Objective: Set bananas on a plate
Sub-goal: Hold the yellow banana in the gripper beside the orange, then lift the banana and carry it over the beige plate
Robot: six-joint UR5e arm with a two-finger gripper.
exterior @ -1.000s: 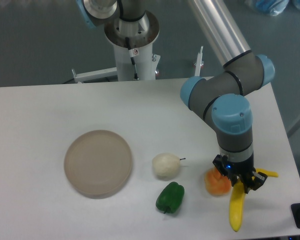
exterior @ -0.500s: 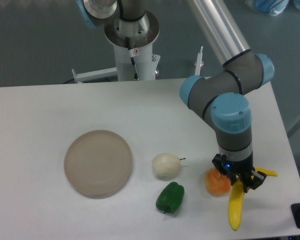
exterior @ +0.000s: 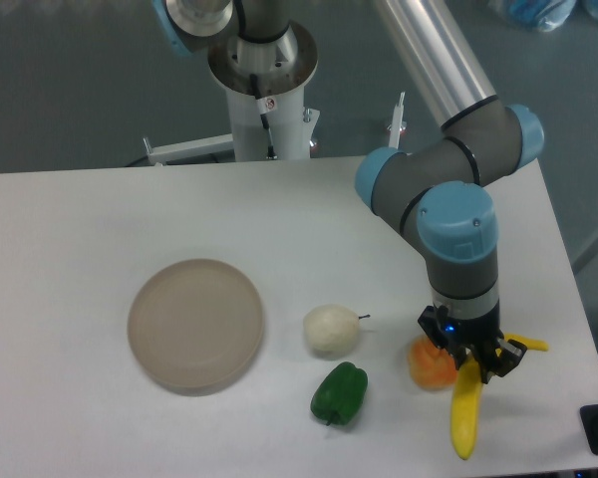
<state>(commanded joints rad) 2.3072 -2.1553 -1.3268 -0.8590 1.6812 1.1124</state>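
One banana [exterior: 465,413] is pinched near its upper end by the gripper [exterior: 469,357], just beside the orange fruit [exterior: 431,365]. Nothing is yet laid on the plate [exterior: 195,324], well apart leftward; carrying and release remain.

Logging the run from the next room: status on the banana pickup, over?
Gripper shut on banana at table's right front. Plate bare, far left. White fruit and green pepper lie between; orange fruit beside gripper.
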